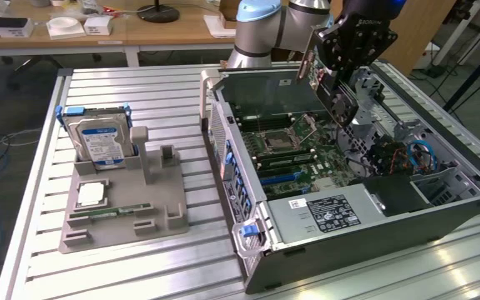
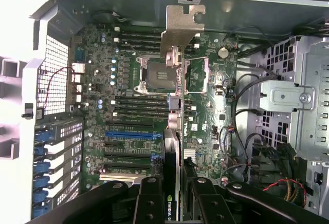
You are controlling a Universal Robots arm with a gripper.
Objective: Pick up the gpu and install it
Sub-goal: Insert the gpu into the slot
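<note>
Gripper (image 2: 172,203) clamping gpu (image 2: 171,157), Nvidia logo, above motherboard (image 2: 128,106)

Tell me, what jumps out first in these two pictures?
The black robot gripper stands out first, clamped on a thin dark expansion card with a silver metal bracket, over the green motherboard of the open grey computer case. On the exterior view's left, a silver hard drive with a blue-white label stands upright in a grey holder on the slatted metal table.

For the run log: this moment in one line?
claw: shut on thin black gpu card with silver bracket | position: above open grey computer case | card: not seated
</note>
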